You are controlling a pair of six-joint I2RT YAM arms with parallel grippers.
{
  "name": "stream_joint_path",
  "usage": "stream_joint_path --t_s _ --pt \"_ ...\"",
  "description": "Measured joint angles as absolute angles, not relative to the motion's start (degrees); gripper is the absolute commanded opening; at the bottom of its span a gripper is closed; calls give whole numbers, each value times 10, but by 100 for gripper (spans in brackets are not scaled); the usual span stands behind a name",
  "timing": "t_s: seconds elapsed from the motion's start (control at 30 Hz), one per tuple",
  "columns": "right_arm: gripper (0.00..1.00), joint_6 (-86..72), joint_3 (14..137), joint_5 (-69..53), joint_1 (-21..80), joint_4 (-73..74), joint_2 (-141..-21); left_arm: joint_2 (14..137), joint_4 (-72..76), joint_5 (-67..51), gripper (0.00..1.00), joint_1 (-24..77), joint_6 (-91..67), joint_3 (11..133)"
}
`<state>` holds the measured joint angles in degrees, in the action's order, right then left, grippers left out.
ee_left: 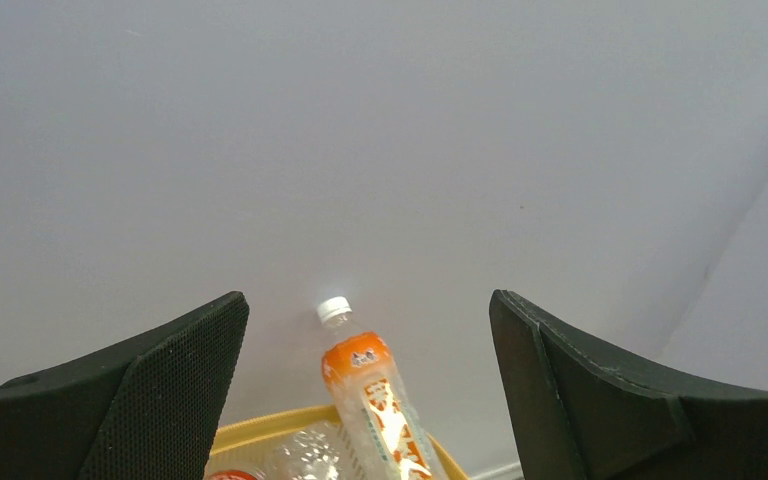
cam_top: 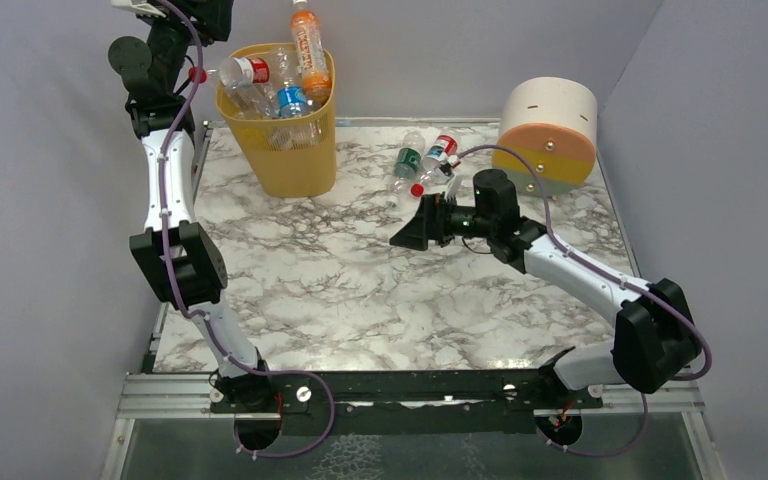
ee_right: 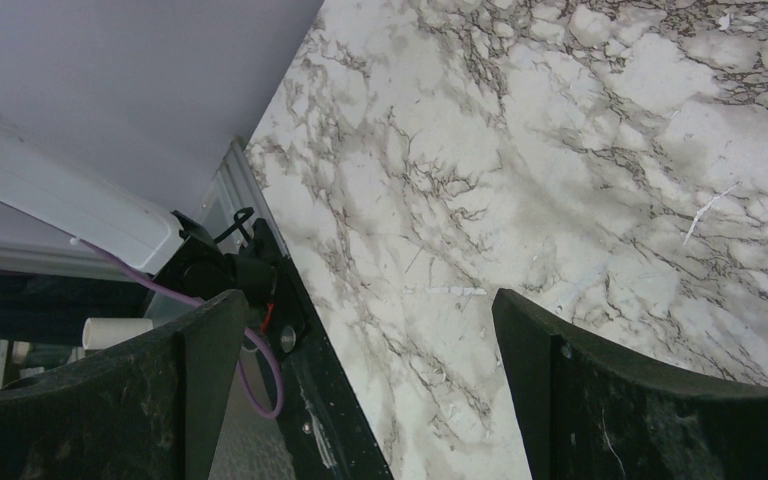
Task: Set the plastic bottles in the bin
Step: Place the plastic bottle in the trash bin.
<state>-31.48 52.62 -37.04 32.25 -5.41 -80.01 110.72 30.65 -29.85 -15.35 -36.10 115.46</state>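
Observation:
The yellow bin (cam_top: pixel 290 150) stands at the back left, filled with several plastic bottles. An orange-label bottle (cam_top: pixel 309 45) sticks up out of it, and a red-label bottle (cam_top: pixel 245 70) lies across its left rim. My left gripper (cam_top: pixel 210 18) is raised high beside the bin, open and empty. Its wrist view looks past the gripper (ee_left: pixel 368 296) at the orange-label bottle (ee_left: pixel 380 410) and the bin rim (ee_left: pixel 270 425). A green-label bottle (cam_top: pixel 407 160) and a red-label bottle (cam_top: pixel 440 150) lie on the table. My right gripper (cam_top: pixel 410 225) is open and empty, just in front of them, above the marble (ee_right: pixel 368 300).
A round white, orange and grey drum (cam_top: pixel 548 135) stands at the back right. Grey walls close in the table on three sides. The right wrist view shows the marble top (ee_right: pixel 560 150) and the left arm's base with its purple cable (ee_right: pixel 250 290) at the table edge.

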Motion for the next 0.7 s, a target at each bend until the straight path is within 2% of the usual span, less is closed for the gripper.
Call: stream_joint_path --t_s 0.4,0.6,0.7 --pt "95 -311 527 -362 323 -13 -767 961 274 -360 98 -155 -423 1009" --pt "96 -303 552 -328 323 26 -765 845 271 -411 99 -155 -466 891" --pt "100 -299 574 -307 323 43 -768 789 271 -432 99 -154 -479 824"
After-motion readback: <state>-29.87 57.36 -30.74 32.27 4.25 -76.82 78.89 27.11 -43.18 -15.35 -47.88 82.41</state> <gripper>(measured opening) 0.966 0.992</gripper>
